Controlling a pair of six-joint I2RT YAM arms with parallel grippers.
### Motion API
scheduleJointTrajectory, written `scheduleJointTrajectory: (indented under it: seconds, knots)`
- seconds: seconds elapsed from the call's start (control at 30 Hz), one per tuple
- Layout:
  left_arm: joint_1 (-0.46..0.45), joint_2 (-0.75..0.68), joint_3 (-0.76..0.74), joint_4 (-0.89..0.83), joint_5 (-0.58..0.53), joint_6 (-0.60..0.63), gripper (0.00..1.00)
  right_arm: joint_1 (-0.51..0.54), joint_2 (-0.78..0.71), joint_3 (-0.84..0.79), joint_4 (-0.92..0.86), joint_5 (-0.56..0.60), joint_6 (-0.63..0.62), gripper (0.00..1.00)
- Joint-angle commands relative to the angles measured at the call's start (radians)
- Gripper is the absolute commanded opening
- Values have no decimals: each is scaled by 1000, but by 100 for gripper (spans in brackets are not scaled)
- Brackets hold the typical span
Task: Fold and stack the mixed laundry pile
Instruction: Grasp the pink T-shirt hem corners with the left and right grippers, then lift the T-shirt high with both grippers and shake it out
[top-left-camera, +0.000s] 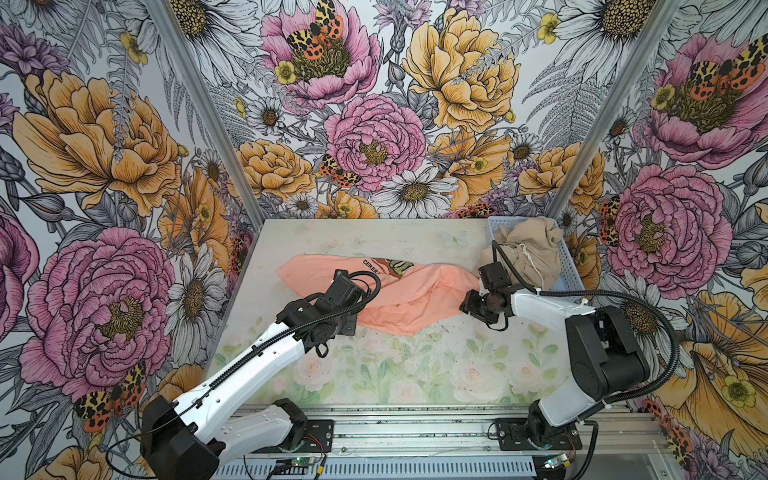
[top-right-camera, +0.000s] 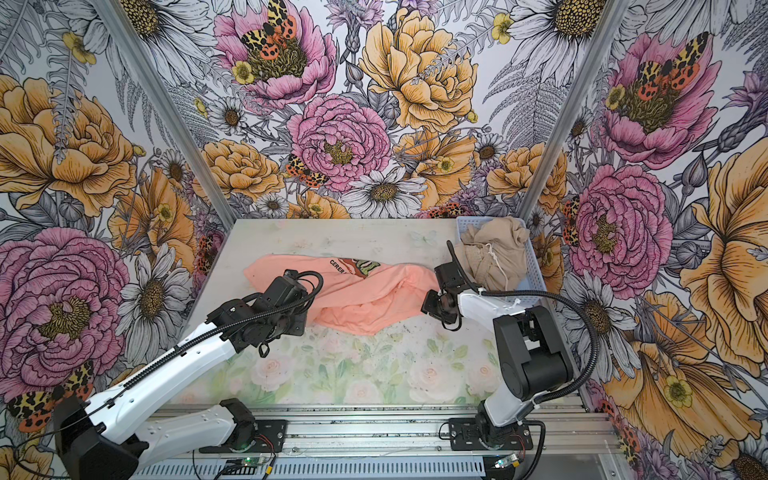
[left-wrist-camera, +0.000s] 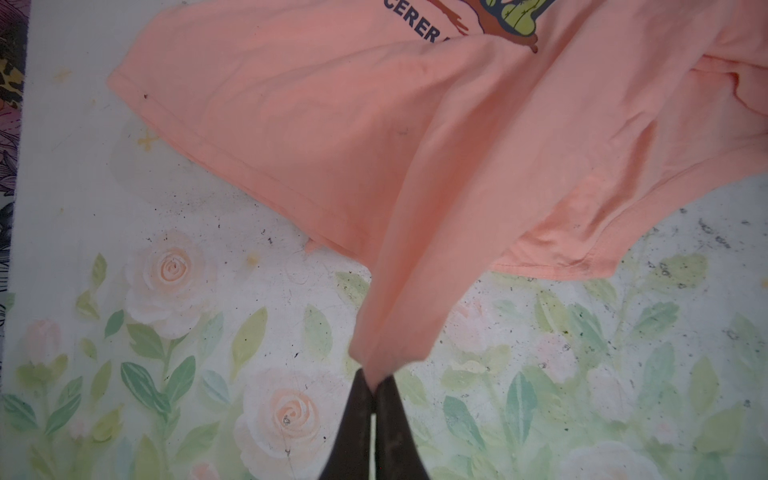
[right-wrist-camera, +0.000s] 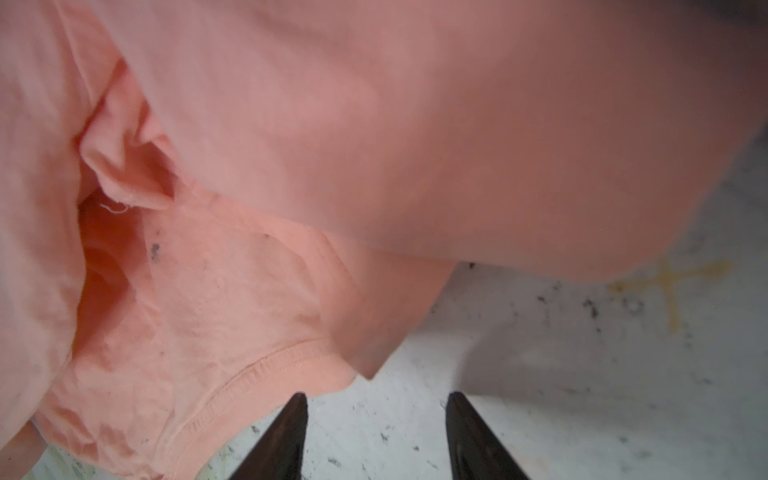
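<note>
Left tool (left-wrist-camera: 374, 384) is clamped on a pinch of the peach-pink T-shirt (left-wrist-camera: 374, 145). The cloth rises to the tips in a narrow peak at the lower middle of the left wrist view, and the rest of the shirt fans out above it. In both top views the shirt sprawls crumpled across the middle of the bench (top-left-camera: 374, 237), its print with the letters CERER facing up near the far edge.

Over at the shirt's right end is the right tool (right-wrist-camera: 376, 399), its tips standing apart with nothing gripped. Only bare, speckled bench shows between them in the right wrist view. The shirt's stitched hem lies just beside the tip at lower centre-left.

The beige shorts (top-left-camera: 528, 249) sit bunched in the light blue basket (top-left-camera: 572, 266), right of centre in both top views at the bench's far corner. Their white drawstring (top-left-camera: 525, 254) trails down the front of the heap.
</note>
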Motion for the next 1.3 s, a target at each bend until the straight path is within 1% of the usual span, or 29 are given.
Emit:
scheduleJointTrajectory:
  seconds: [0.0,0.3,0.4,0.7,0.8,0.9,1.0,1.1,1.2,1.27]
  knots:
    - [7,-22,-14,-5,-17,9,0,-13,12,-14,113,38,87,47]
    - [10,-25,-29,3,-11,0,0,-29,41,-15,159,34,131,37]
    - [10,-26,-29,4,-11,1,0,-31,47,-22,178,23,141,25]
    - [14,-31,-27,3,-13,2,0,-35,12,-42,195,19,156,1]
    - [28,-44,-18,1,-12,9,0,-38,-42,-38,176,3,156,0]
    - [75,-73,4,0,6,29,0,-40,-132,-10,100,-1,138,0]
    - [158,-112,43,1,29,67,0,-45,-244,60,-15,8,100,0]
    - [247,-134,105,1,60,117,0,-54,-338,174,-146,16,44,0]
    - [328,-140,190,1,99,162,0,-71,-394,302,-245,20,-3,0]
    - [366,-136,252,1,118,186,0,-84,-419,391,-296,18,-29,0]
